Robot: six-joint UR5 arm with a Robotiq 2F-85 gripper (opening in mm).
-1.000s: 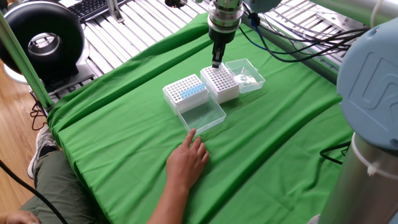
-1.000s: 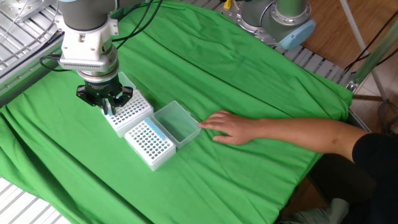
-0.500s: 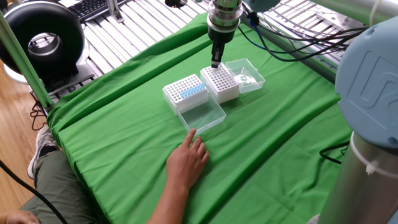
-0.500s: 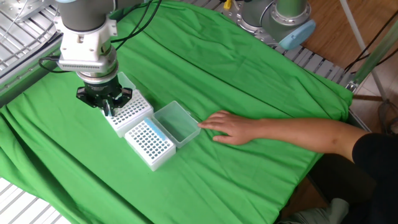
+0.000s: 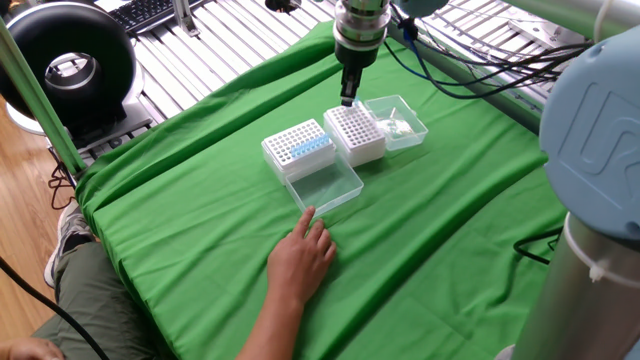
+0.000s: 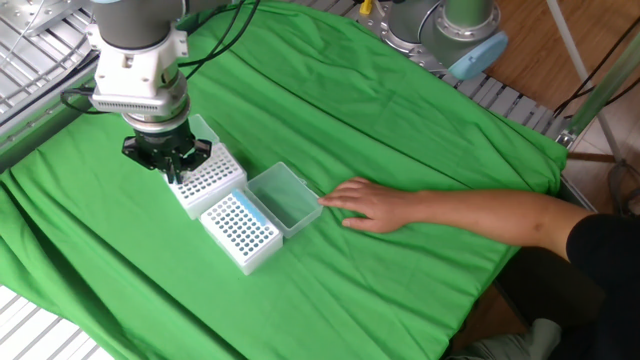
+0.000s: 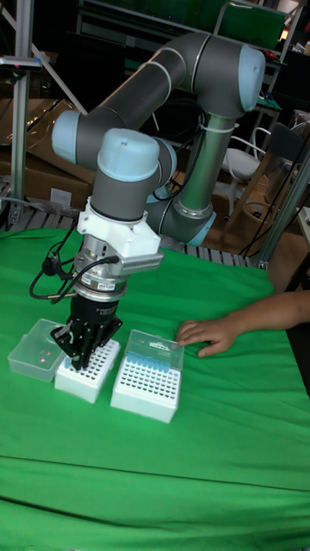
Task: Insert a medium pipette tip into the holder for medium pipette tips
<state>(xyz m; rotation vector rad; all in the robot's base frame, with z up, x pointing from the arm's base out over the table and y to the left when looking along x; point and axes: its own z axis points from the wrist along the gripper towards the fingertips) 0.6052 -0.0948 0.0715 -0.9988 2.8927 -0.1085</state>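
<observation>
My gripper point(image 5: 348, 100) point(image 6: 172, 177) point(image 7: 79, 360) hangs point-down over the far corner of the white holder for medium pipette tips point(image 5: 356, 136) point(image 6: 210, 180) point(image 7: 93, 372). Its fingers stand close together, and a small pale-blue medium pipette tip point(image 7: 68, 365) stands in the holder's corner, just left of them in the tall fixed view.
A second white rack point(image 5: 297, 148) point(image 6: 240, 232) point(image 7: 146, 385) with a row of blue tips stands beside the holder. A clear tray point(image 5: 402, 122) point(image 7: 33, 351) of loose tips lies behind it, a clear lid point(image 5: 326, 186) point(image 6: 286, 198) in front. A person's hand point(image 5: 300, 255) point(image 6: 375, 205) rests on the green cloth.
My gripper has stayed at the same height above the holder's corner. The racks and the person's hand have stayed where they were.
</observation>
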